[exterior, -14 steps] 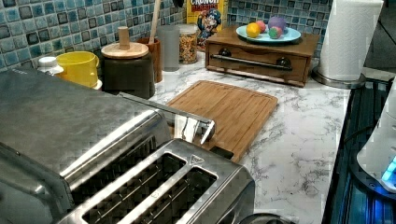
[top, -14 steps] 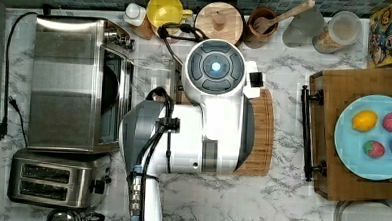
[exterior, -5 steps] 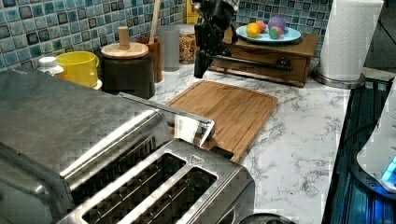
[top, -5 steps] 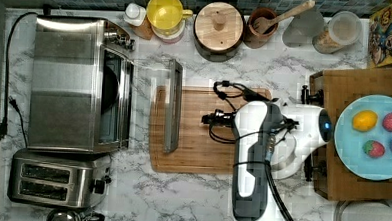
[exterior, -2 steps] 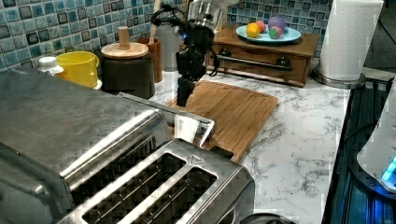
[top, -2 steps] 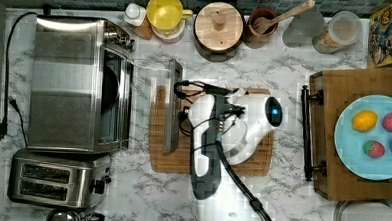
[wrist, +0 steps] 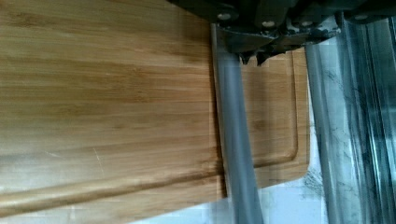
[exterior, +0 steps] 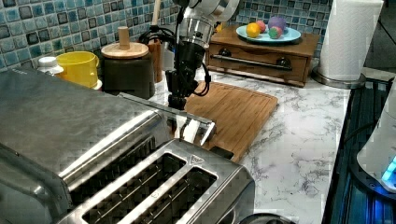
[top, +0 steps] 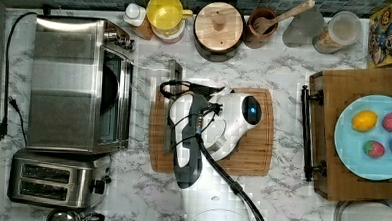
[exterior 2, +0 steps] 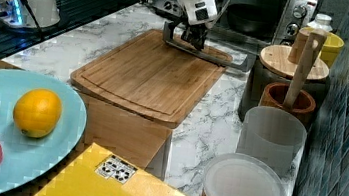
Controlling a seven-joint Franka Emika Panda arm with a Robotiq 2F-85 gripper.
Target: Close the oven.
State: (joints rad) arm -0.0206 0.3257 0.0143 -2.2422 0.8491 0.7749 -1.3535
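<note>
1. The oven (top: pixel 67 82) stands at the top view's left on the marble counter (top: pixel 285 194), its door (top: pixel 149 106) dropped flat toward the cutting board (top: pixel 254 153), so the task is not yet done.
2. The door's handle (wrist: pixel 233 154), a long metal bar, runs from the back of the counter toward the front in the top view and lies over the cutting board's edge nearest the oven.
3. The gripper (exterior: pixel 178 99) sits right at that bar, roughly at its middle in the right view (exterior 2: pixel 193 39). In the wrist view the bar passes straight under the fingertips.
4. The fingers have not closed on the bar.
5. The oven body lies beyond the handle from the gripper, toward the top view's left; my guess is that the door must be lifted and swung that way, across the bar's long axis.
6. Containers: inside the oven a dark pan (exterior 2: pixel 252 19) shows through the opening.
7. A blue plate (top: pixel 350 147) on the wooden drawer box (top: pixel 335 86) holds a lemon (top: pixel 364 120), two strawberries and a purple fruit.
8. A brown cup (exterior 2: pixel 283 99) holds a wooden spoon (exterior 2: pixel 303 68); the yellow cup (top: pixel 164 11) looks empty.
</note>
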